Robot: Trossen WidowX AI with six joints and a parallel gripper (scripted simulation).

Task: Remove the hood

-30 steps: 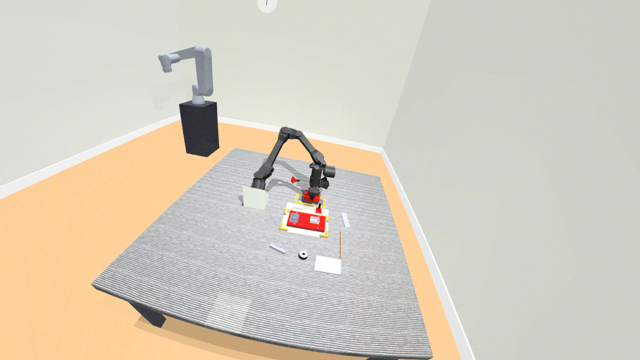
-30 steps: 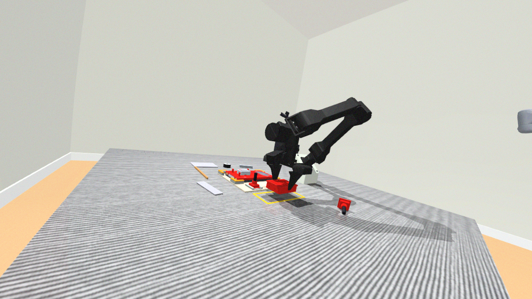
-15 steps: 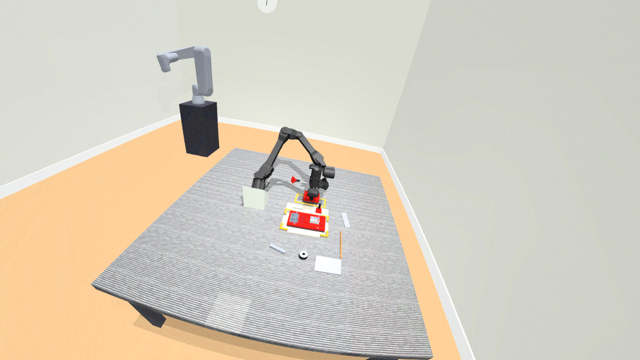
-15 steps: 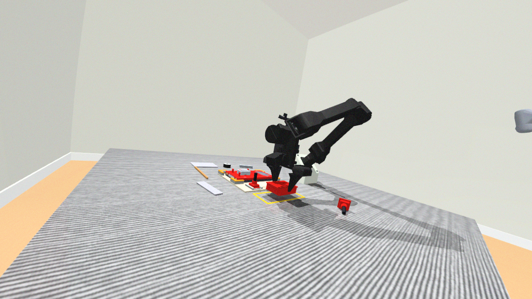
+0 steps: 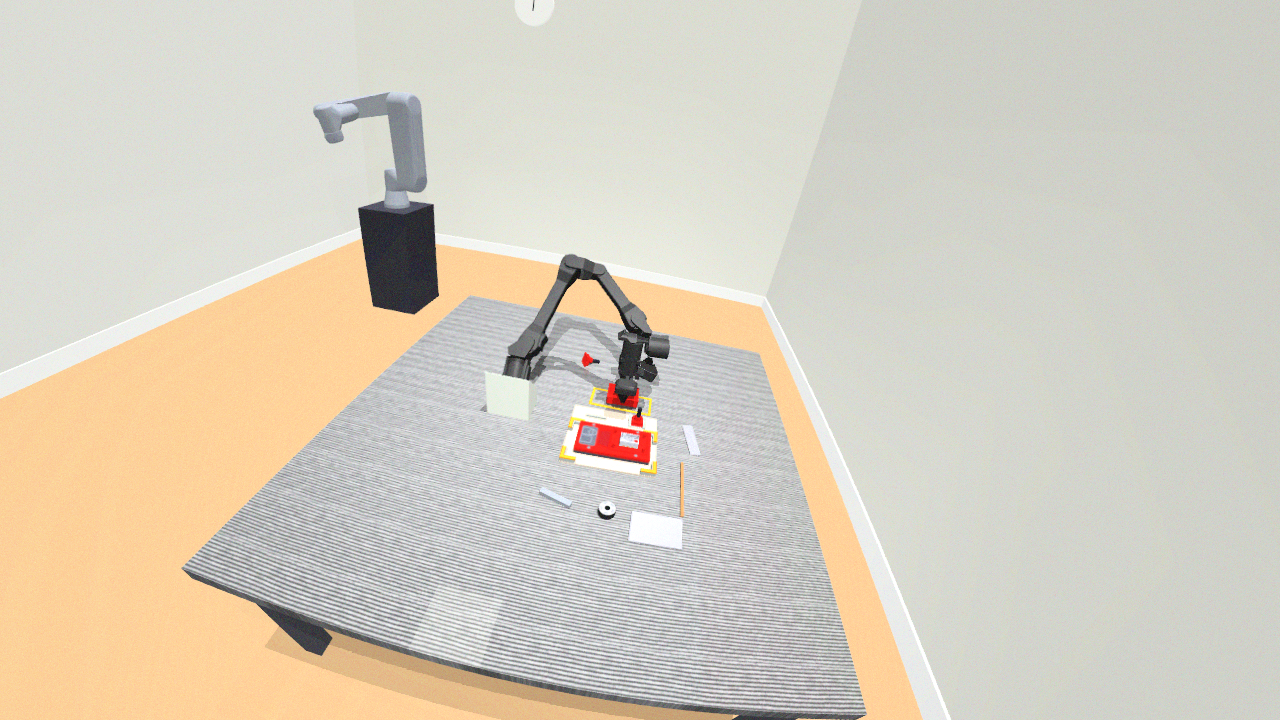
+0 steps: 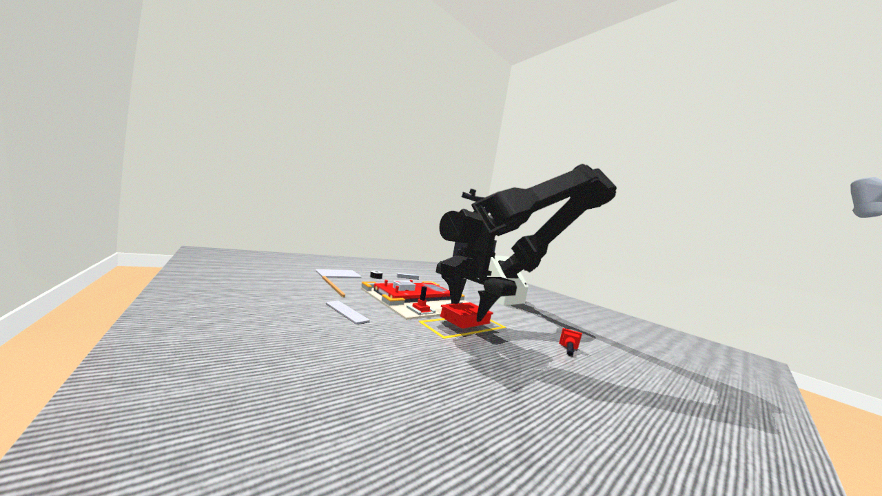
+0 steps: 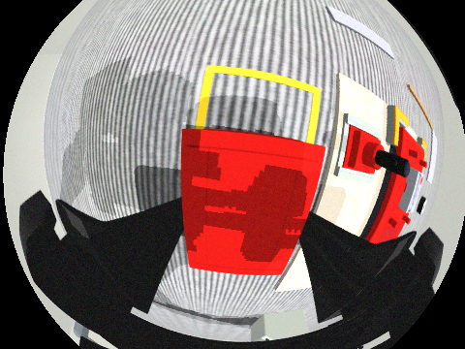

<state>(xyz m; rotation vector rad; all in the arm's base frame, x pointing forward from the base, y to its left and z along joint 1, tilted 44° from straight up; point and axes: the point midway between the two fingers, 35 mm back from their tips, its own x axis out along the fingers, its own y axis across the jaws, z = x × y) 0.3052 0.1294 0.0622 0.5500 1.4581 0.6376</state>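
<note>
Top view: black arm bent over the striped desk (image 5: 375, 537), gripper (image 5: 623, 391) pointing down at the yellow-outlined marked area (image 5: 597, 394). Red hood (image 5: 620, 390) sits under the gripper, over that outline. Toy car (image 5: 613, 438) on its cream board just in front, ringed by yellow corner marks. A small red part (image 5: 586, 360) lies apart, nearer the arm's base. Pencil (image 5: 681, 488), white sheet (image 5: 655, 529) and black-and-white ring (image 5: 606, 509) lie further forward.

Exterior view: gripper (image 6: 470, 306) clamped on the hood (image 6: 465, 313), fingers (image 6: 457, 286) wide apart on its two sides. Hood sits low over the marked area (image 6: 441, 330); contact with the desk cannot be judged.

Wrist view: hood (image 7: 248, 201) fills the centre between dark fingers, overlapping the near edge of the marked area (image 7: 259, 76). Toy car (image 7: 403, 190) at right.
</note>
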